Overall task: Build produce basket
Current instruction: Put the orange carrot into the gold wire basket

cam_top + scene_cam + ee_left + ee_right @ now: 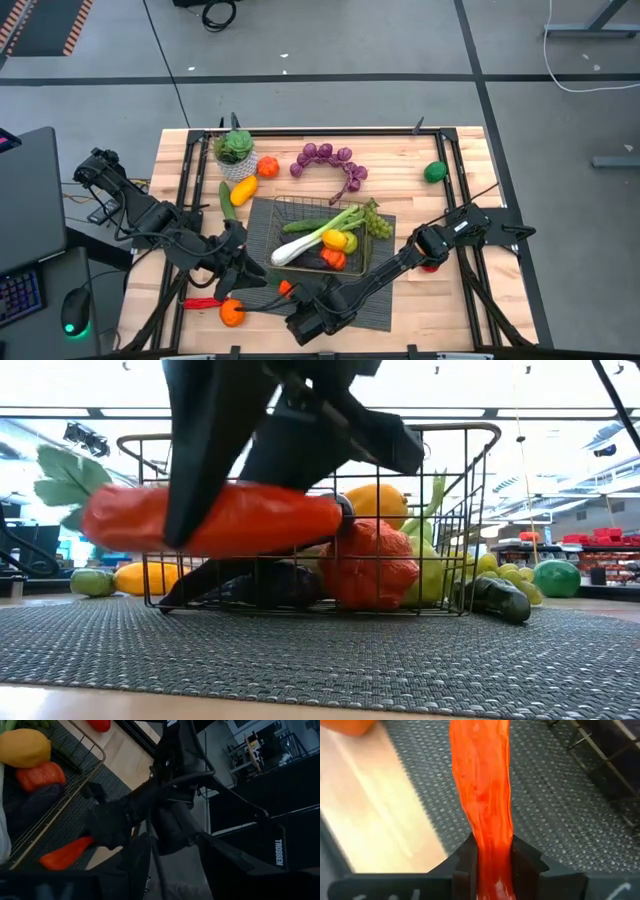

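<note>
The brass wire basket (300,212) stands on a dark ribbed mat (380,300). It holds a leek (312,240), a yellow and an orange pepper and a dark eggplant (280,582). My right gripper (292,296) is shut on an orange carrot (240,520) just in front of the basket's near side. My left gripper (243,268) hovers open and empty at the mat's left edge, beside the basket. My right gripper pinches the carrot between its two fingers (465,862), which sit on its two sides (492,855). The carrot lies across the fingers and sticks out on both sides of them. It hangs about level, clear of the mat, with its green leaves (62,478) at one end.
Loose produce lies around the mat: an orange (232,313) and a red chilli (200,302) near left, cucumber (226,198), yellow pepper (243,190), orange (267,167) and potted succulent (236,152) far left, purple grapes (330,160), green apple (434,172) far right.
</note>
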Tool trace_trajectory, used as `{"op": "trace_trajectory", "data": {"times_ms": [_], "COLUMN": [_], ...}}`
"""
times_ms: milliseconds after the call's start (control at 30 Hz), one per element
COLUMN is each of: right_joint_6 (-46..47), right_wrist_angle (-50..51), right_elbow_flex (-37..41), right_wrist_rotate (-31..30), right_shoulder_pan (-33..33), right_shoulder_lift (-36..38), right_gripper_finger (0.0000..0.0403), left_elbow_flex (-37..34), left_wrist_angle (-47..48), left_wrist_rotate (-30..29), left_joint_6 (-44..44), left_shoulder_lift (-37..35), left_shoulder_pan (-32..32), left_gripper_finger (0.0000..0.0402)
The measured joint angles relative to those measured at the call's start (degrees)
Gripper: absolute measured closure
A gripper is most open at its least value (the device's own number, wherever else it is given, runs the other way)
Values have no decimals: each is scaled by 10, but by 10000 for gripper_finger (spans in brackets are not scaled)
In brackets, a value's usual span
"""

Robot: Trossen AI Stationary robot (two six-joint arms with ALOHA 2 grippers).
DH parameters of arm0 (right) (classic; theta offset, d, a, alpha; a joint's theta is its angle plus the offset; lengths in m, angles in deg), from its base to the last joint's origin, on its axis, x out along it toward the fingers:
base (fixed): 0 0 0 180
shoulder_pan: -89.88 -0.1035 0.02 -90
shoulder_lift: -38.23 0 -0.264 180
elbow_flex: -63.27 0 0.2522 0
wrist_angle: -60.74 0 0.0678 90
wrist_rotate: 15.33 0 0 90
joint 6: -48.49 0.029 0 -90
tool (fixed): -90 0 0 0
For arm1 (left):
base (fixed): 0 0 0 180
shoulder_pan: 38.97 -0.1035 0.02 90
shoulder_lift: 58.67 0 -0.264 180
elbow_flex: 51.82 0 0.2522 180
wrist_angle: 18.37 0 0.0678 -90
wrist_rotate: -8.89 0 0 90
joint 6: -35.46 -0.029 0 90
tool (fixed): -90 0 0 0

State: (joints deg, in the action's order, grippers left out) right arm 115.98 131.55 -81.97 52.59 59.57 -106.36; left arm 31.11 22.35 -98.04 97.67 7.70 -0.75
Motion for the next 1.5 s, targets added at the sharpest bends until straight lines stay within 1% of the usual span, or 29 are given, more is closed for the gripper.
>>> {"op": "trace_trajectory", "data": {"times_ms": [200,267,400,500,667,833,967,1167,1333,1500], "right_joint_6": [-29,-40,-44,-59,-101,-126,-136,-137,-159,-210], "right_wrist_angle": [2,-9,0,-1,-3,6,22,90,168,263], "right_elbow_flex": [-35,-35,-35,-35,-35,-35,-35,-35,-35,-35], "right_wrist_rotate": [6,11,13,0,-16,-55,-89,-114,-129,-133], "right_shoulder_pan": [-1,1,0,0,0,-1,0,6,17,38], "right_shoulder_lift": [2,9,25,43,77,121,154,202,241,267], "right_gripper_finger": [315,315,315,315,316,316,316,316,316,316], "left_elbow_flex": [0,0,0,0,-1,-1,-1,-1,-1,-1], "left_wrist_angle": [0,-1,-4,-21,-109,-219,-255,-254,-254,-256], "left_wrist_rotate": [0,-4,-41,-67,-89,-131,-145,-163,-215,-266], "left_joint_6": [-7,-13,-14,-25,-109,-210,-245,-254,-261,-270], "left_shoulder_lift": [0,0,0,0,0,0,0,0,0,0], "left_shoulder_pan": [0,0,0,0,-1,-1,-1,-2,-2,-2], "left_gripper_finger": [230,230,230,230,230,230,230,230,230,230]}}
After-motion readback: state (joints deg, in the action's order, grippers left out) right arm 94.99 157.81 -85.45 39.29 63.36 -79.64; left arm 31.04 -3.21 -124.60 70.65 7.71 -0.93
